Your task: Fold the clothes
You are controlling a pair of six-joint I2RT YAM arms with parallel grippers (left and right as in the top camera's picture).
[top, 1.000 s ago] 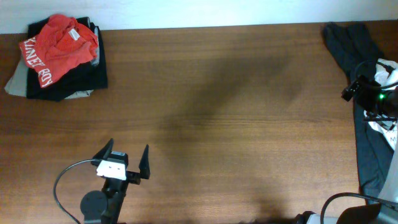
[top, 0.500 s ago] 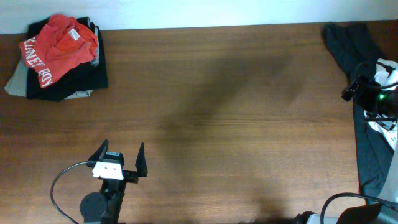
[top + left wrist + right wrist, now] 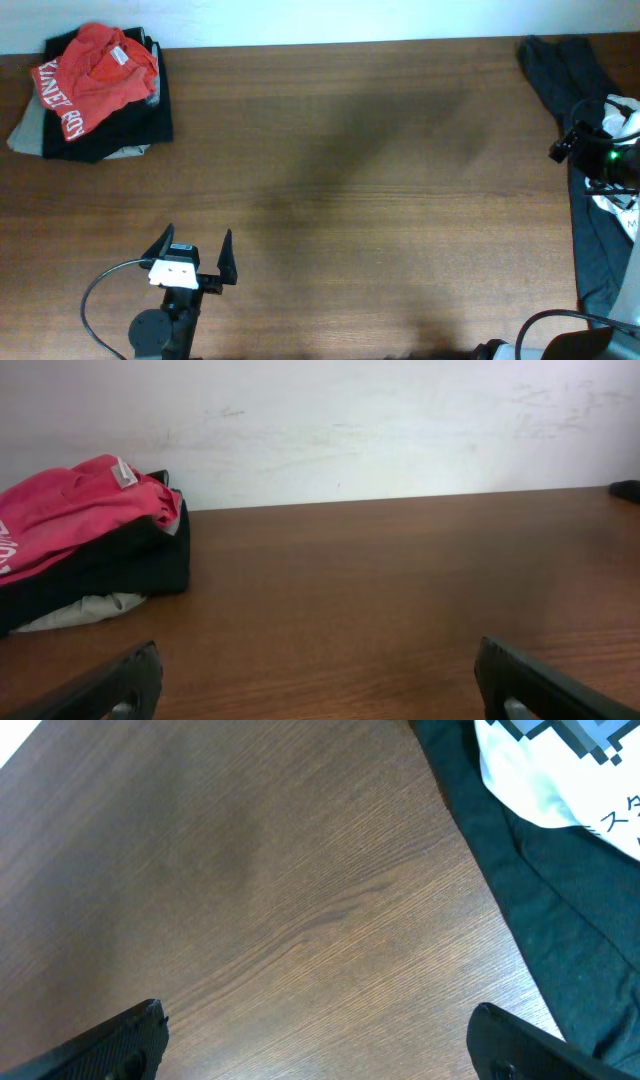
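Observation:
The red-orange T-shirt with white lettering lies crumpled on top of a pile of dark clothes at the table's far left corner. It also shows in the left wrist view, far ahead on the left. My left gripper is open and empty over bare table near the front; its fingers stand wide apart. My right gripper hovers at the right edge beside a dark garment with a printed white garment on it. It is open and empty.
A beige garment lies under the dark pile. The dark garment runs along the table's right edge. A black cable loops beside the left arm. A white wall stands behind the table's far edge.
My left gripper has moved slightly left and toward the front edge, then stopped. The right arm and the clothes have not moved.

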